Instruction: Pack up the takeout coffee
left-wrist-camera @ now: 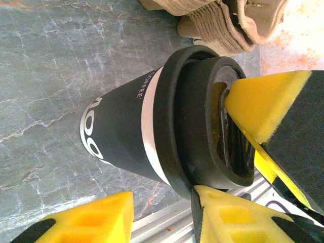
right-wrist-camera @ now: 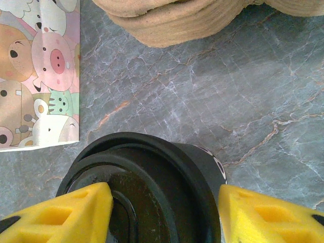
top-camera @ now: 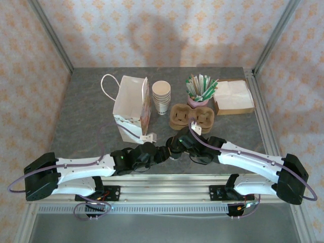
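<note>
Centrally on grey marbled table (top-camera: pixel 91 111), floral walls (top-camera: pixel 167 35) around, wide left gripper (left-wrist-camera: pixel 162 197) and right gripper (right-wrist-camera: pixel 164 202), hold unclear, flank takeout coffee (left-wrist-camera: pixel 126 126).

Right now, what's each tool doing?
Left tool: open, by the coffee cup.
Right tool: astride the lid, grip cannot be told.

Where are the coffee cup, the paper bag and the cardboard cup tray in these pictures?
coffee cup (left-wrist-camera: pixel 121 131): left wrist view, on its dark side wall.
paper bag (top-camera: pixel 129 107): top external view, on its white side.
cardboard cup tray (top-camera: pixel 176 120): top external view, on its left rim.
</note>
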`<state>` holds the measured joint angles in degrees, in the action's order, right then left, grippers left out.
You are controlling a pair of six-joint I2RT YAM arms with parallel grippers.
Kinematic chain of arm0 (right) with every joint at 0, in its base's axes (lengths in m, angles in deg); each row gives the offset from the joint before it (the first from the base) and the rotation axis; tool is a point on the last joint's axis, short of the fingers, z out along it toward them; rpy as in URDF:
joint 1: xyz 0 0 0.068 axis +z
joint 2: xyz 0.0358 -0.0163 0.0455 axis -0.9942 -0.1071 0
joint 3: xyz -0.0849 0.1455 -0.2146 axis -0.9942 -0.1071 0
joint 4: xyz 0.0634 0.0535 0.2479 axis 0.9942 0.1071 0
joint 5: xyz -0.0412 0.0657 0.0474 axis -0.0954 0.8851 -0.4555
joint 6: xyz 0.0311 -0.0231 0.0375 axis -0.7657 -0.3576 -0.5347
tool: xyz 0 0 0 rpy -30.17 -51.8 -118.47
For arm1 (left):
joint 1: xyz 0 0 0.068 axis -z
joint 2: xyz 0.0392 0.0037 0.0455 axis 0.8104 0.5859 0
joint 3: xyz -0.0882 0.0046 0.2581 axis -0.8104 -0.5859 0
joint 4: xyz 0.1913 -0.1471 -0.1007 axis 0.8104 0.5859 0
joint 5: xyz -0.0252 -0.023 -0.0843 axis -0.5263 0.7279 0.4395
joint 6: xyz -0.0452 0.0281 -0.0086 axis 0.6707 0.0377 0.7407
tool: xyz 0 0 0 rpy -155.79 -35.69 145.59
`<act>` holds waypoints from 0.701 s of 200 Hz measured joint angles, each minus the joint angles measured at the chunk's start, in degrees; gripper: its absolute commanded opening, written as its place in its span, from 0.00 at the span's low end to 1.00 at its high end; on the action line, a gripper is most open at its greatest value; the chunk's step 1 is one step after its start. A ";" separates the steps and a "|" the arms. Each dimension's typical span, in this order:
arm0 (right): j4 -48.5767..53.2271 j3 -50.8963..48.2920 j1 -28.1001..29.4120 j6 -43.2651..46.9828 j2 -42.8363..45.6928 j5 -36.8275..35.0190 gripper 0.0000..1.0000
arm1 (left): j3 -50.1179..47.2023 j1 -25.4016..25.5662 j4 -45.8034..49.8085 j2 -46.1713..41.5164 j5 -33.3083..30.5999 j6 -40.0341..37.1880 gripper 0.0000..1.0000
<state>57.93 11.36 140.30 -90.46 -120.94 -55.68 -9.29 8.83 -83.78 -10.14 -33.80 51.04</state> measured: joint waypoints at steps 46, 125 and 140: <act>-0.20 0.00 0.02 -0.02 -0.07 0.61 0.57 | -4.68 -0.13 -3.32 -3.61 -2.58 3.61 0.36; -1.22 -0.02 0.02 -0.28 -0.57 0.72 0.57 | -10.03 -0.50 -8.72 -7.91 -5.05 7.10 0.41; -1.27 -0.02 0.02 -0.44 -0.66 0.74 0.57 | -10.10 -0.50 -9.70 -9.07 -5.40 7.34 0.42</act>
<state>56.66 11.33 140.32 -90.90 -121.59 -54.94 -19.39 8.32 -93.48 -19.21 -39.20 58.38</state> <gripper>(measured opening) 0.568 0.412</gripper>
